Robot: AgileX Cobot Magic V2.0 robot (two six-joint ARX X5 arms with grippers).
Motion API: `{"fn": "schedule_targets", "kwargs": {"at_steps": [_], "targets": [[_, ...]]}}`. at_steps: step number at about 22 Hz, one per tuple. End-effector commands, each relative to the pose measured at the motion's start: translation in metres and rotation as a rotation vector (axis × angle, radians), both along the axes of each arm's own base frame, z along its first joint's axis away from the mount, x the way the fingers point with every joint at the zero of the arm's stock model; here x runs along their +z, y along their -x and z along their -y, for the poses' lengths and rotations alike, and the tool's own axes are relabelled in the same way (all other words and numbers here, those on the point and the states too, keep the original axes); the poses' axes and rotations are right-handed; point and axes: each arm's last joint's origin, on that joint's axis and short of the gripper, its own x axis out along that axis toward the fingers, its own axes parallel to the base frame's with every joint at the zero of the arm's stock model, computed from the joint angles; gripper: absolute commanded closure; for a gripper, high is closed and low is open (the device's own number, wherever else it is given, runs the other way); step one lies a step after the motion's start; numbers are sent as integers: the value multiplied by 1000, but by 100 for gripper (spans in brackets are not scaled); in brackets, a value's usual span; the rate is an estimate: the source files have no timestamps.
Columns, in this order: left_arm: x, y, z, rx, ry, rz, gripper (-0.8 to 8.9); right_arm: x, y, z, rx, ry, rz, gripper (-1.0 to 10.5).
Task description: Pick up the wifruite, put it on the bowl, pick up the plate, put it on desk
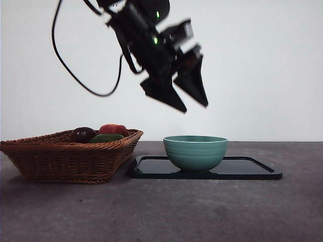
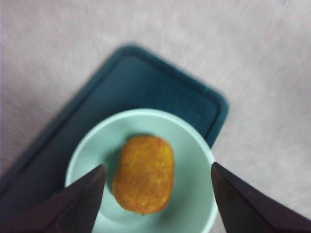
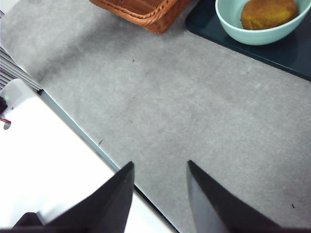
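Observation:
The orange-brown wifruite (image 2: pixel 144 174) lies inside the pale teal bowl (image 2: pixel 194 160); the right wrist view also shows the wifruite (image 3: pixel 268 13) in the bowl (image 3: pixel 252 36). From the front the bowl (image 1: pixel 195 151) hides it. The bowl stands on the dark flat plate (image 1: pixel 252 169), a rectangular tray (image 2: pixel 136 82) on the grey desk (image 1: pixel 161 212). My left gripper (image 1: pixel 195 107) hangs open well above the bowl, its jaws (image 2: pixel 158 166) spread wide and empty. Off to the side, my right gripper (image 3: pixel 160 163) is open over bare desk (image 3: pixel 194 97).
A wicker basket (image 1: pixel 70 156) stands left of the plate, touching its corner, with a dark purple fruit (image 1: pixel 82 134), a red fruit (image 1: pixel 113 129) and a green one (image 1: pixel 107 137). The desk's edge and a white surface (image 3: pixel 43 160) lie under the right gripper.

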Motion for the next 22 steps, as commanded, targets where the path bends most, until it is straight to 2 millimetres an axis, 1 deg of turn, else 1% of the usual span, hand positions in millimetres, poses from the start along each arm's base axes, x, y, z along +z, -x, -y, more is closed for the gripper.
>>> {"fn": "schedule_targets", "kwargs": {"at_steps": [1,4,6,11,17,22], "targets": [[-19,-8,10,-35,-27,1,473,2,1,0,-3,-5,-7,774],[-37,-11,16,-53,-50,-14,473,1,1,0,-3,-1,-13,774],[-44,-12,21,-61,-49,-10,473,1,1,0,-4,-1,-13,774],[-52,-14,25,-66,-50,-3,473,1,1,0,-3,-1,-13,774],[-67,-17,28,-68,-64,-20,473,1,1,0,-4,-1,-13,774],[-71,-17,30,-78,-76,-15,473,1,1,0,-4,-1,-12,774]]}}
